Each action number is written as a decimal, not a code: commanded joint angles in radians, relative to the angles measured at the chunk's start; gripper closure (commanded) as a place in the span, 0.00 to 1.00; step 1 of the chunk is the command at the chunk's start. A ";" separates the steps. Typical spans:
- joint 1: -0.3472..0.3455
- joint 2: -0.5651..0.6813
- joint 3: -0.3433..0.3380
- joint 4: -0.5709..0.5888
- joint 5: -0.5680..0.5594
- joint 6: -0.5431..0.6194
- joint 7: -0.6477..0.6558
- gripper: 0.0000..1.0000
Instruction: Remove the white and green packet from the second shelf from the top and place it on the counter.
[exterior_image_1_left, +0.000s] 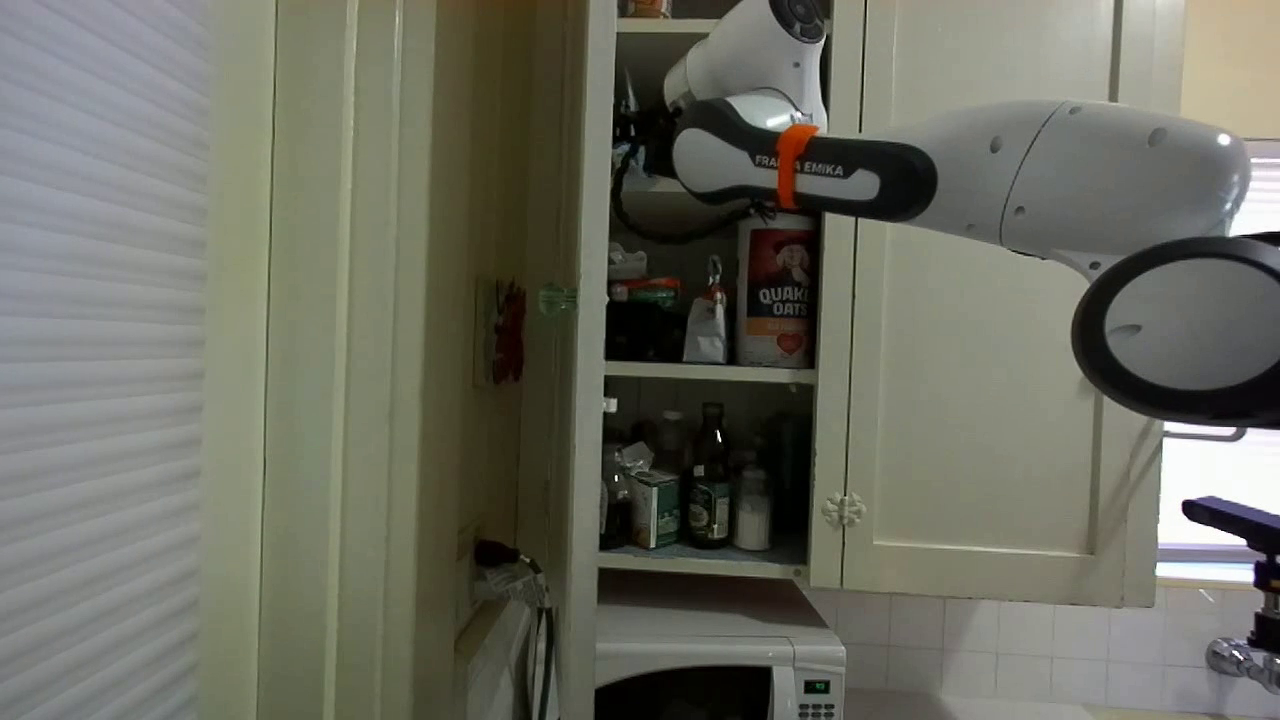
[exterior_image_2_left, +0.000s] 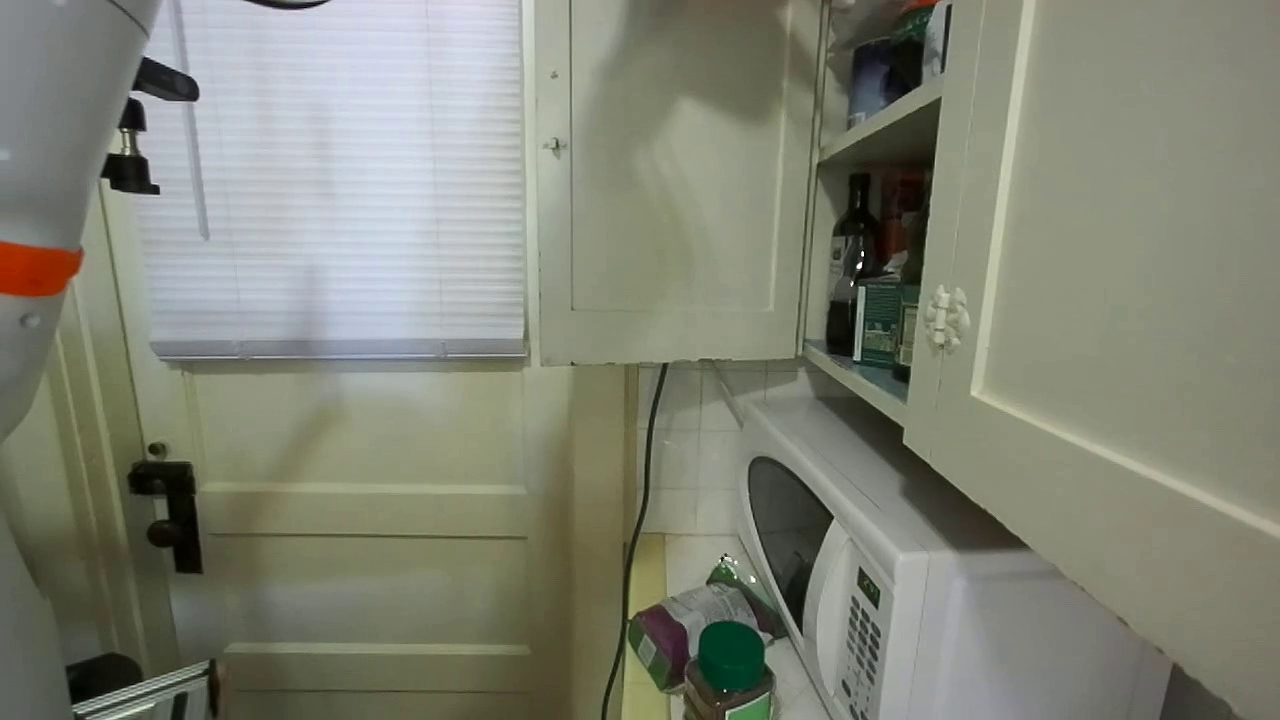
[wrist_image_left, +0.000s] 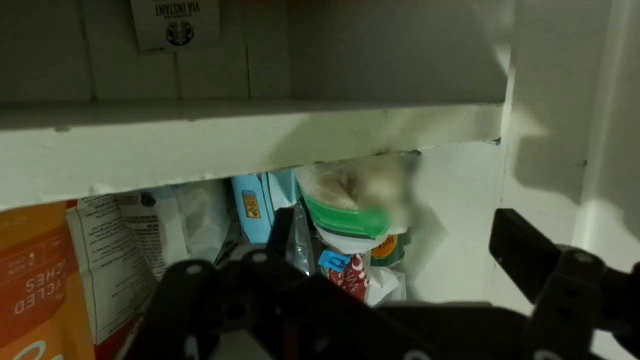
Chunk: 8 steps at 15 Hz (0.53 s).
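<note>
The white and green packet, whitish with a bright green band (wrist_image_left: 340, 216), shows in the wrist view among other bags, partly blurred at its right side. Lettering there is upside down. The packet is against the cream shelf board (wrist_image_left: 240, 137), whose edge hides one end of it. My gripper (wrist_image_left: 395, 235) is open and empty, its fingers spread to either side of the packet but apart from it. In an exterior view the gripper (exterior_image_1_left: 640, 130) is at the left of the second visible board from the top (exterior_image_1_left: 655, 185); the packet cannot be made out there. The counter (exterior_image_2_left: 690, 562) is below.
An orange pouch (wrist_image_left: 40, 290), a light blue carton (wrist_image_left: 255, 200) and a red bag with a blue clip (wrist_image_left: 334, 260) crowd the shelf. The cupboard wall (wrist_image_left: 460, 210) is close by. A microwave (exterior_image_2_left: 960, 560), green-lidded jar (exterior_image_2_left: 730, 655) and purple-grey bag (exterior_image_2_left: 690, 625) stand below.
</note>
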 joint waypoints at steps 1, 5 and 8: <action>0.037 0.081 -0.044 0.113 -0.076 0.028 0.080 0.25; 0.054 0.115 -0.076 0.157 -0.114 0.035 0.116 0.51; 0.059 0.131 -0.093 0.177 -0.125 0.034 0.127 0.74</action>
